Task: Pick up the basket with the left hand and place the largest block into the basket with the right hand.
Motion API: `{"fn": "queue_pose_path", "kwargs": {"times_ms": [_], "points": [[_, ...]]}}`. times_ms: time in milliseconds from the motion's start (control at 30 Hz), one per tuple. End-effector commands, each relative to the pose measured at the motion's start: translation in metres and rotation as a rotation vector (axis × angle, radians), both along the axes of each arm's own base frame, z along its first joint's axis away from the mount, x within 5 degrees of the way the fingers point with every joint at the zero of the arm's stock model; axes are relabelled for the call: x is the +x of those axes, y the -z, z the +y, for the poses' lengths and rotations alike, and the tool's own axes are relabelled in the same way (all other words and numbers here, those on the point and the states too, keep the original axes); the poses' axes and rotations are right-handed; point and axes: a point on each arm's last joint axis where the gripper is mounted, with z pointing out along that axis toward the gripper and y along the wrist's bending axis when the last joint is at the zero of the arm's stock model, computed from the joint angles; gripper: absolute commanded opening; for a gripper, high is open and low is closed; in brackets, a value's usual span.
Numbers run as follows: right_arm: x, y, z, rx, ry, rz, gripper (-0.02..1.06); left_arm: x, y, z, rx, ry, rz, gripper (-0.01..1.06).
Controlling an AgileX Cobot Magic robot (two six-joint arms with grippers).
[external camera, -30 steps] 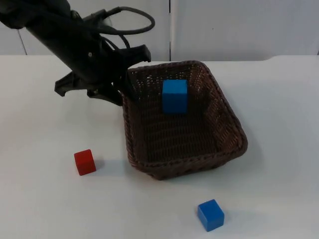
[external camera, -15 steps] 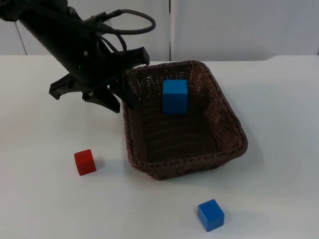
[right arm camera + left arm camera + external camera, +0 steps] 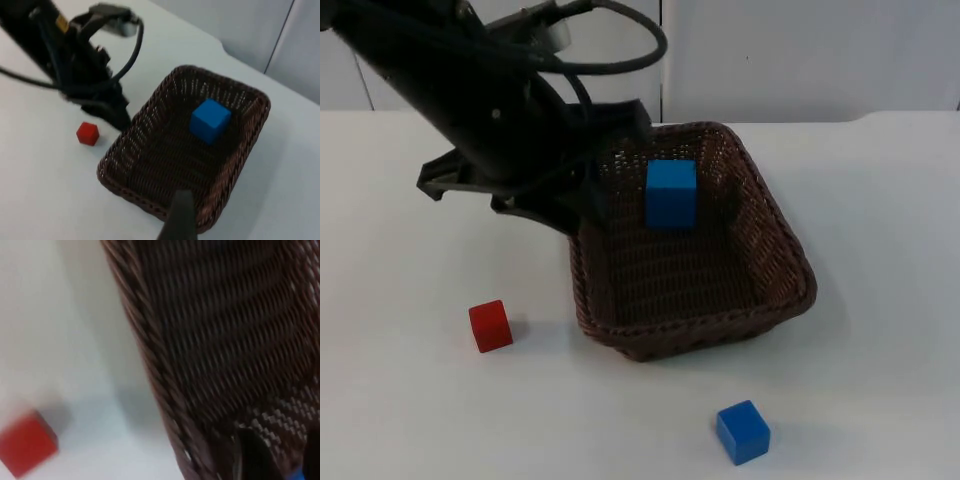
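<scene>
A dark brown wicker basket [image 3: 790, 250] stands on the white table with the large blue block [image 3: 671, 193] inside, near its far wall. My left gripper [image 3: 586, 208] is at the basket's left rim, its dark arm covering the far-left corner. From the left wrist the rim [image 3: 150, 360] runs close past a black fingertip [image 3: 250, 455], with the red block [image 3: 27, 442] beside it. My right arm is rising high above the table, looking down over a fingertip [image 3: 180, 215] at the basket [image 3: 115, 160] and blue block [image 3: 210, 120].
A small red block [image 3: 490, 325] lies left of the basket. A smaller blue block [image 3: 742, 431] lies in front of it near the table's front edge. The grey partition wall [image 3: 800, 50] closes the back.
The left arm has swung right, from just outside the basket's left side to over its left rim. The basket and the blocks have stayed put.
</scene>
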Motion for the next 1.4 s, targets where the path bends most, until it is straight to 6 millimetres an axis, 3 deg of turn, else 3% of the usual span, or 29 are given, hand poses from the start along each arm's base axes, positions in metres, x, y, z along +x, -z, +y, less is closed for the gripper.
{"fn": "queue_pose_path", "kwargs": {"times_ms": [0,300,567,700,967,1367], "points": [[-0.006,-0.006,-0.006,0.021,0.006,-0.038,0.67,-0.015,-0.008,-0.003,-0.006,0.015,-0.035,0.29],[-0.04,-0.026,-0.028,0.089,0.005,-0.136,0.67,-0.076,-0.032,-0.003,-0.039,0.083,-0.166,0.29],[-0.062,-0.026,-0.042,0.075,-0.003,-0.106,0.67,-0.11,-0.058,0.012,-0.08,0.109,-0.295,0.29],[-0.068,-0.019,-0.046,0.082,0.001,-0.105,0.67,-0.121,-0.076,0.02,-0.098,0.125,-0.363,0.29],[-0.087,0.017,-0.059,0.065,0.002,-0.089,0.67,-0.151,-0.12,0.042,-0.15,0.15,-0.545,0.29],[-0.114,0.047,-0.077,0.109,0.018,-0.09,0.67,-0.194,-0.149,0.074,-0.097,0.224,-0.703,0.29]]}}
